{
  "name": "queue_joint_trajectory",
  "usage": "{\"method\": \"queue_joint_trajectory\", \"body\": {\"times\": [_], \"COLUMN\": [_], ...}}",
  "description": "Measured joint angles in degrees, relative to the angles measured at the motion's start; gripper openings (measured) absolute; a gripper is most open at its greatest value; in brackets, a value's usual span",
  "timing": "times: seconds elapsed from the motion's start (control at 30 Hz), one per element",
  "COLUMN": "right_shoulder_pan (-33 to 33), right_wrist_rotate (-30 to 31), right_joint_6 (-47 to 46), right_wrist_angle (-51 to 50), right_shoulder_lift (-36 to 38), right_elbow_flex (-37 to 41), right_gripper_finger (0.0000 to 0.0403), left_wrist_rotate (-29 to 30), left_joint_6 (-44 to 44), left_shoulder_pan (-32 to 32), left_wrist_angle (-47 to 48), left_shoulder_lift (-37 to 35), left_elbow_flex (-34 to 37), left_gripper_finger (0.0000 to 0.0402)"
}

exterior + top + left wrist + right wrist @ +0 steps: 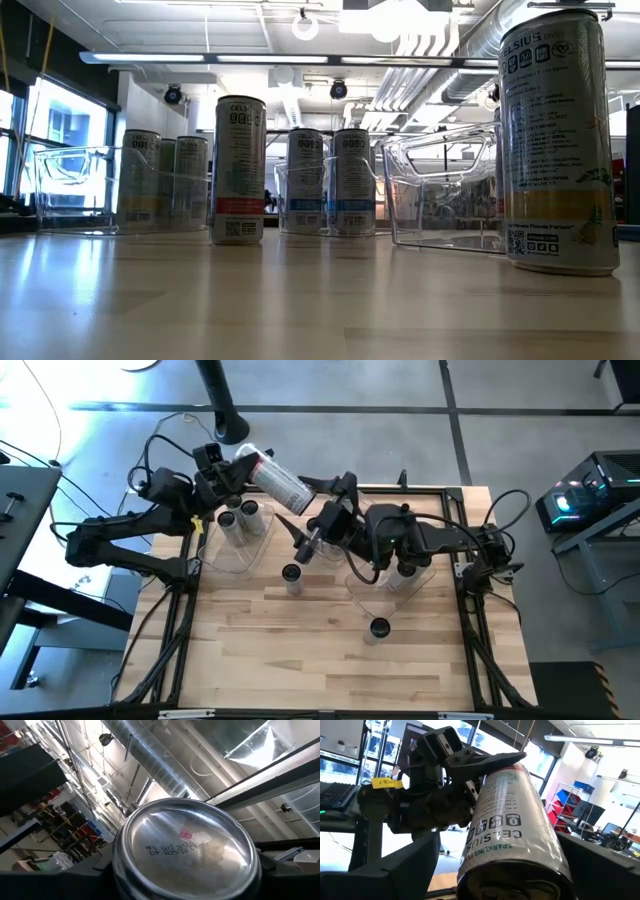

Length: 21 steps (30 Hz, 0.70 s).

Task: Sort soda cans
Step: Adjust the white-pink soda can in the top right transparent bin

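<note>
Left hand [238, 472] gripped a soda can [275, 480] by its bottom end and held it tilted in the air above the far edge of the tabletop [330, 660], with the can's top pointing toward the right hand [318, 520]. That right hand hovered wide open just beside the can's free end, its fingers not closed on it. Several cans stood inside the left clear bin [222, 550], others in the right clear bin [365, 590]. Two more cans [291, 577] stood loose on the wood, one nearer the front edge.
</note>
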State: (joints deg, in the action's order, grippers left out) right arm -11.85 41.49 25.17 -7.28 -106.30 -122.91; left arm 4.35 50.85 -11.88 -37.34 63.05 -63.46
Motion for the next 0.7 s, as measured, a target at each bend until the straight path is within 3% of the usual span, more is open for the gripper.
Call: {"method": "queue_joint_trajectory", "body": {"times": [0.17,0.4,0.7], "right_shoulder_pan": [0.4,1.7,2.4], "right_wrist_rotate": [0.4,1.3,0.1], "right_joint_6": [1.1,2.9,3.2], "right_wrist_angle": [1.1,2.9,5.0], "right_shoulder_lift": [-0.3,-1.4,-1.8], "right_elbow_flex": [0.0,-0.1,0.0], "right_gripper_finger": [0.0368,0.0306,0.0286], "left_wrist_rotate": [1.2,1.7,1.1], "left_joint_6": [-0.1,-0.1,0.0], "left_shoulder_pan": [0.0,-0.1,0.0], "left_wrist_angle": [-0.1,-0.4,-1.8], "left_shoulder_lift": [0.0,-0.1,0.0], "left_elbow_flex": [0.0,0.0,0.1], "left_gripper_finger": [0.0232,0.0232,0.0232]}}
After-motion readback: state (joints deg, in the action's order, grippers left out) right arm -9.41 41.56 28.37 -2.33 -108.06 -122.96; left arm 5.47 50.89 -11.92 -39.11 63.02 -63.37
